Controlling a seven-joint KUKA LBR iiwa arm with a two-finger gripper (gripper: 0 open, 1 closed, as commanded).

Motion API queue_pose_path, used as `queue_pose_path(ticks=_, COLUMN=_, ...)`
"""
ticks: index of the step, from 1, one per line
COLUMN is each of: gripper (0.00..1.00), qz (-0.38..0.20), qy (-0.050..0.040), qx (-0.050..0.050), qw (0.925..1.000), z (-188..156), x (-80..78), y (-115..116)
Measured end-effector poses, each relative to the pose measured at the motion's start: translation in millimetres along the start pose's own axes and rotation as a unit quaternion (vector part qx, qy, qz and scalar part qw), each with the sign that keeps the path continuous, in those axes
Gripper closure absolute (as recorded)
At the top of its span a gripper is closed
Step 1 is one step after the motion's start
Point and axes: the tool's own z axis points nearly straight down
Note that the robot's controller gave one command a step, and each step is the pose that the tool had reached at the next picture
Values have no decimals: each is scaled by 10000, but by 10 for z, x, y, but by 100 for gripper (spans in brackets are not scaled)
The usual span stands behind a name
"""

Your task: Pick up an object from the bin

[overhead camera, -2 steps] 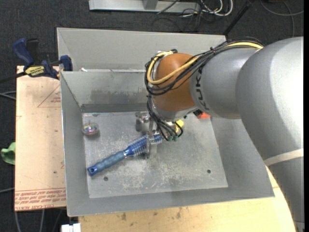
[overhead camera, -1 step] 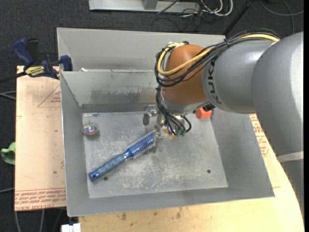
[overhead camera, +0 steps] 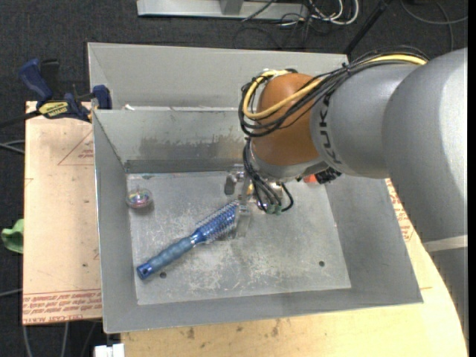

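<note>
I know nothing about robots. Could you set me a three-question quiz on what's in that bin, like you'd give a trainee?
1. True or false: the blue brush lies on the floor of the bin with its bristle end toward the tool and its handle pointing away.
2. Multiple choice: the small shiny round thing lies A) near the bin's left wall, apart from the brush; B) directly under the tool; C) on top of the brush's handle.
3. Fill in: the arm reaches into the bin from the view's ___ side.

Key: 1 true; 2 A; 3 right.
</note>
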Motion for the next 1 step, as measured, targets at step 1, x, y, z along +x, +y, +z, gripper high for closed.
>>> queue_pose_path(ticks=1, gripper=0, qz=-585, qy=6, qx=2, qw=9983, z=306, x=-30, y=12)
